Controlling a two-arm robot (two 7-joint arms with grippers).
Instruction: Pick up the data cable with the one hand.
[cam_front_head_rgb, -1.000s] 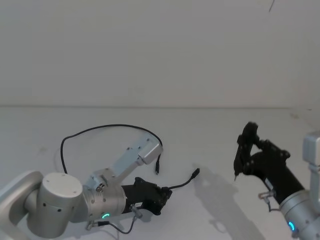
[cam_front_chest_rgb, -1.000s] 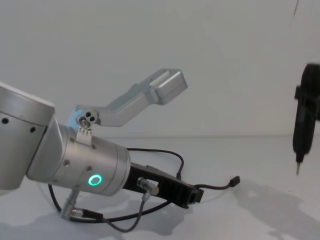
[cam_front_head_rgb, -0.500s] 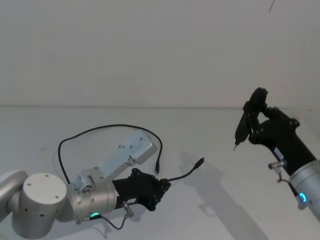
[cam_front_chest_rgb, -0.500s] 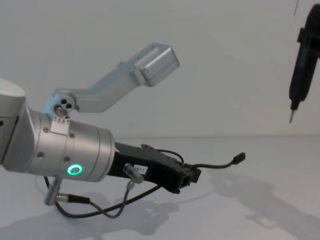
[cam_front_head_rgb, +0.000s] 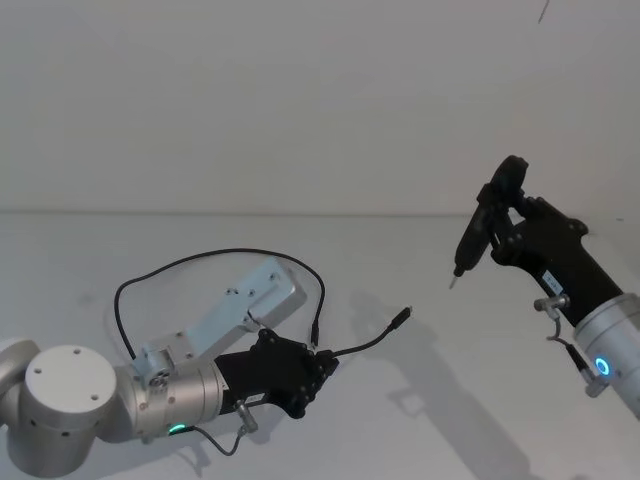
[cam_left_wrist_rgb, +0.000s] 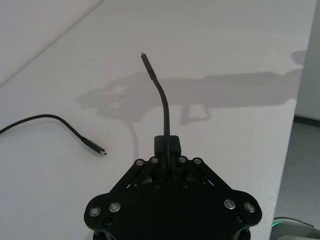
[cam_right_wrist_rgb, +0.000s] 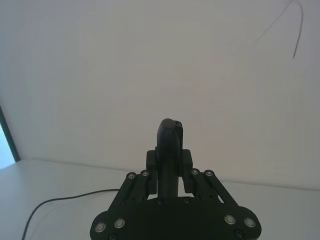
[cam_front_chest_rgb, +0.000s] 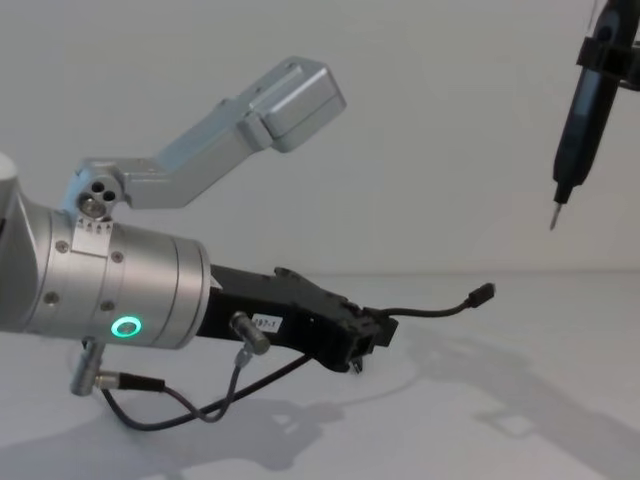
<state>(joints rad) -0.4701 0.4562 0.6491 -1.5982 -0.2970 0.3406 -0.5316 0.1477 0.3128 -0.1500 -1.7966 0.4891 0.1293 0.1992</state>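
the left gripper (cam_front_head_rgb: 322, 366), low over the white table (cam_front_head_rgb: 460, 400) at the robot's left, is clamping its jaws on the data cable (cam_front_head_rgb: 210, 257) near one end. that short end is jutting forward into the air, its plug (cam_front_chest_rgb: 484, 293) hanging clear of the surface. the remaining cord is curving in a wide loop behind the arm, with the other plug (cam_left_wrist_rgb: 98, 149) lying flat. the right gripper (cam_front_head_rgb: 497, 218) is hovering high at the right, closed around a slim black tool (cam_front_chest_rgb: 578, 110) pointing down.
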